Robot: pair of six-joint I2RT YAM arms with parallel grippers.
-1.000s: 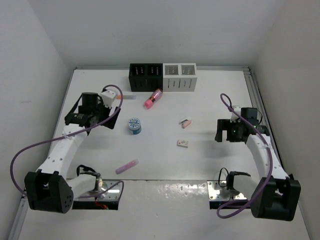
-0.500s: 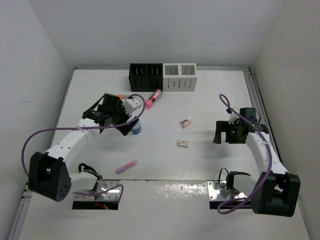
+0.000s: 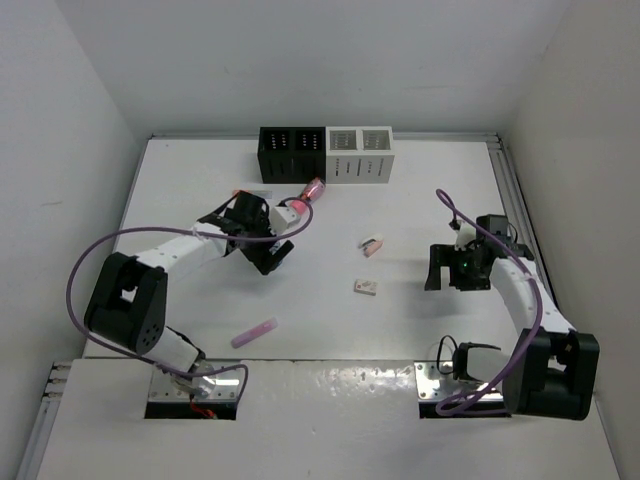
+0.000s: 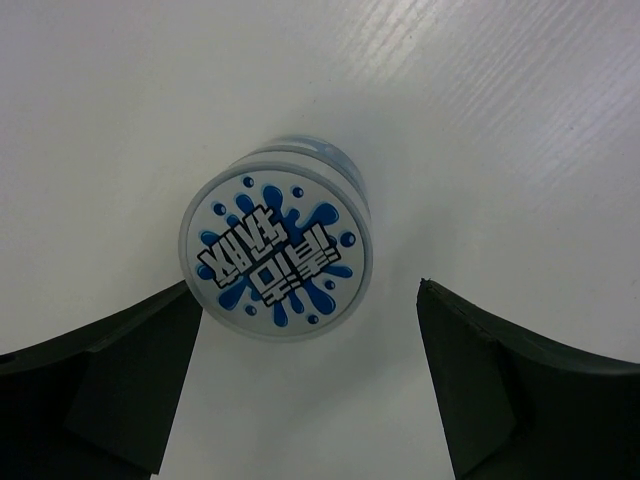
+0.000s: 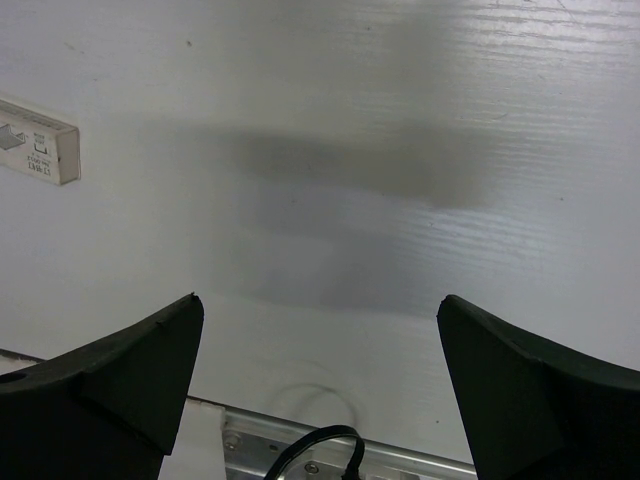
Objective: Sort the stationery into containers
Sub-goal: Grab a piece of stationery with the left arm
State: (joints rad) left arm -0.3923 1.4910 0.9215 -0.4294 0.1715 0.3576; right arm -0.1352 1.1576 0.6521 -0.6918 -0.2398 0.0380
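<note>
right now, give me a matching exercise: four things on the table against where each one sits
1 round tub
2 pink tube
3 pale stick
4 white box

a at the back, right of the black box
b by itself, nearest the robot's side
c under the open left claw
d just in front of both boxes

Pairs: 1-c, 2-d, 3-b, 4-a

Bright, even overhead light washed the white table (image 3: 420,200) nearly flat, with glare on the glossy near strip (image 3: 330,375). Shadows were short and soft. A broad grey shadow crossed the right wrist view. The left wrist view rendered the print on the round tub (image 4: 275,250) sharply.
</note>
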